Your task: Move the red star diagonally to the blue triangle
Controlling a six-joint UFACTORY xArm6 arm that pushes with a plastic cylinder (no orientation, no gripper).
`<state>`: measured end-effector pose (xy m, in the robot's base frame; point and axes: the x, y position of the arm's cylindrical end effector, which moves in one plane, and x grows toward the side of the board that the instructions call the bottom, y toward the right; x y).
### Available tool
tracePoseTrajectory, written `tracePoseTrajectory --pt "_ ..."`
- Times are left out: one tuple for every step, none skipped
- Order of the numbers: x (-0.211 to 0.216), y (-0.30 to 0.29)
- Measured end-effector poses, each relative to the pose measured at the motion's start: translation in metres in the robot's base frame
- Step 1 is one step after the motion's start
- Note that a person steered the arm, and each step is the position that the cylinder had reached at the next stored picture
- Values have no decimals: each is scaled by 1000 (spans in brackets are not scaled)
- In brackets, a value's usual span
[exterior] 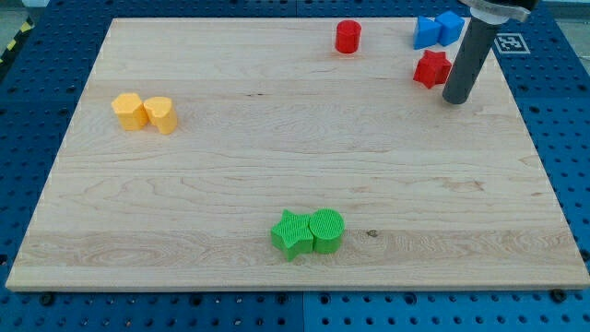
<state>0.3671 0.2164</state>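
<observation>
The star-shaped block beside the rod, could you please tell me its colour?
Red: the red star, clearest in the camera view.

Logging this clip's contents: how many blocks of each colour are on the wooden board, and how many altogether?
Red: 2, red star block, red cylinder block
Blue: 2, blue triangle block, blue cube block
Yellow: 2, yellow hexagon block, yellow rounded block
Green: 2, green star block, green cylinder block
Total: 8

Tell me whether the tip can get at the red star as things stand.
Probably yes. My tip sits just to the view's right of the red star, with no block between them; the blue triangle lies just above the star.
</observation>
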Motion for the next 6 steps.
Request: tracePoseTrajectory --pt "-17 -3" --pt "-39 -5" --pt "-55 -5" --pt "-79 -5" --pt "-99 -7" --pt "-69 -2"
